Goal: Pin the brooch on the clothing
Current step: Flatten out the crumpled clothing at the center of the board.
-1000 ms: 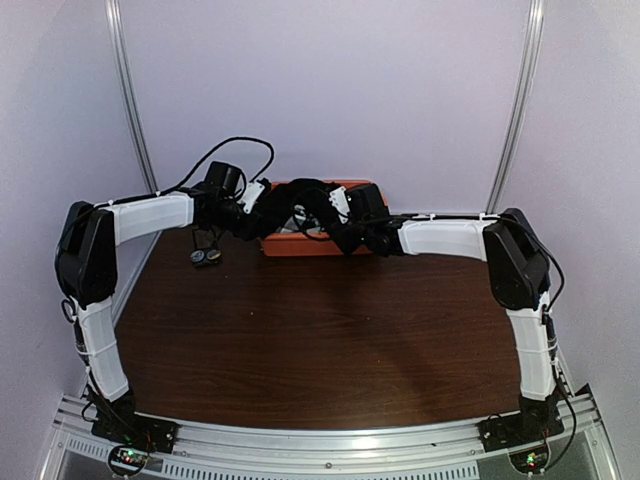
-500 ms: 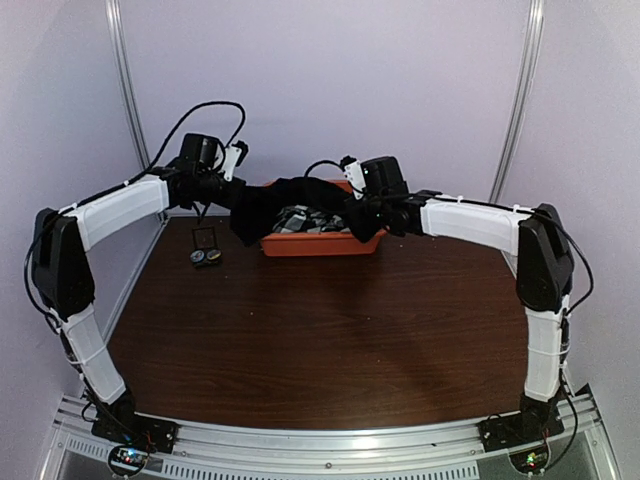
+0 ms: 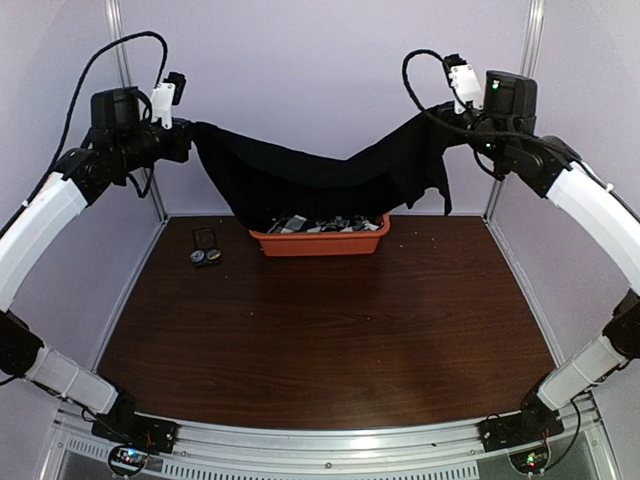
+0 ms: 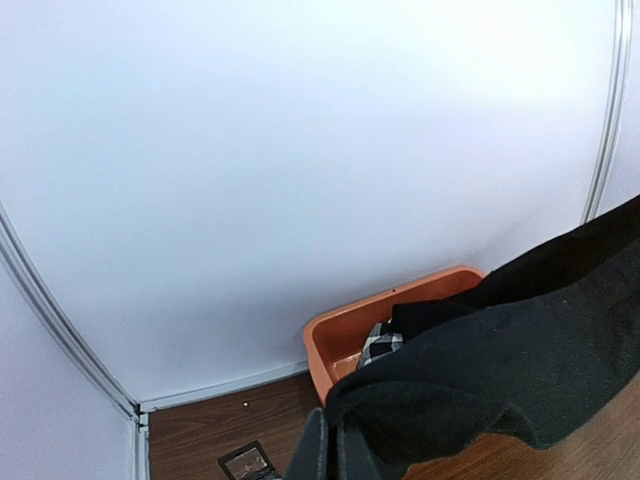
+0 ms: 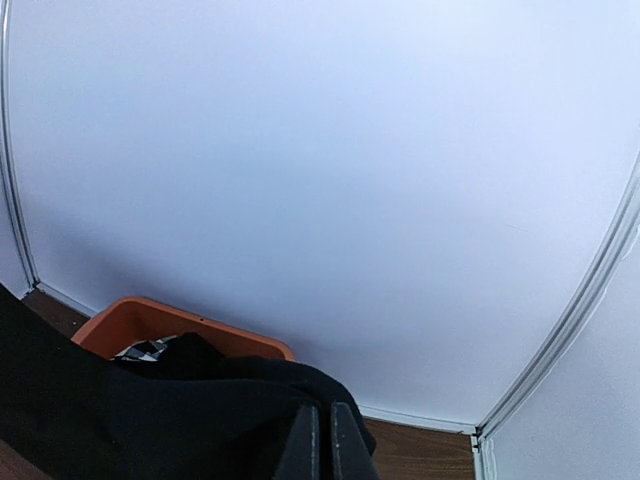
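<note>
The black shirt (image 3: 300,180) hangs stretched between my two raised grippers, sagging in the middle over the orange bin (image 3: 320,243). My left gripper (image 3: 190,140) is shut on its left end, and my right gripper (image 3: 450,122) is shut on its right end. In the left wrist view the closed gripper (image 4: 331,425) pinches the black cloth (image 4: 520,350). In the right wrist view the closed gripper (image 5: 324,415) pinches the cloth (image 5: 120,420). The starburst mark and tag do not show. Small dark items (image 3: 207,257) lie on the table left of the bin; I cannot tell which is the brooch.
The orange bin stands against the back wall and holds black-and-white patterned fabric (image 3: 300,224), which also shows in the left wrist view (image 4: 378,340). A small dark case (image 3: 204,237) lies beside the round items. White walls with metal frame posts (image 3: 128,110) enclose the brown table (image 3: 330,340).
Both arms have risen from the bin and spread apart. The black shirt came up out of the bin and is now stretched wide between the grippers.
</note>
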Available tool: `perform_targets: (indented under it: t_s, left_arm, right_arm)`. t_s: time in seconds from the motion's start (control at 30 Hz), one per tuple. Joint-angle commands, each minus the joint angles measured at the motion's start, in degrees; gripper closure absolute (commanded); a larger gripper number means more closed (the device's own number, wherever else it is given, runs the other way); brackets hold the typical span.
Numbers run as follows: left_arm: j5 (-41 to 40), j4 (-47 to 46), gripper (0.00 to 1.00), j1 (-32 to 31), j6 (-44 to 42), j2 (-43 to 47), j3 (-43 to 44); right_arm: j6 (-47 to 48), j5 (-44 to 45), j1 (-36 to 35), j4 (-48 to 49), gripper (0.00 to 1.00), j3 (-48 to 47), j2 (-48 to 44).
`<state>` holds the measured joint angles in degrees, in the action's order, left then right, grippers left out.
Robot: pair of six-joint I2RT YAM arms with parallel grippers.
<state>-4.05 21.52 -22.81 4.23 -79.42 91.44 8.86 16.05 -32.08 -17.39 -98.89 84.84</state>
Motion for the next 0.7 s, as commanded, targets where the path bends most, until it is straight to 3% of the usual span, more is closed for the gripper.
perform_targets:
  t_s: [0.0,0.3,0.53,0.67]
  left_arm:
    - [2.93,-0.22,1.0,0.07,1.3,6.98,-2.67]
    - [7.54,0.79,1.0,-0.75,1.11,18.73,-9.69]
    - [2.54,-5.46,1.0,-0.75,5.34,15.67,-12.94]
    - [1.2,-8.97,1.0,-0.75,5.67,9.66,-9.27]
  right_arm:
    - [0.46,2.85,-0.26,-3.14,1.0,3.95,-8.94]
    - [-3.71,-0.57,-0.26,-5.32,1.0,10.15,-23.76]
    - [-4.3,7.77,-0.15,-5.58,1.0,11.05,-20.29]
    - [-1.85,14.29,1.23,-2.96,1.0,6.16,-13.48]
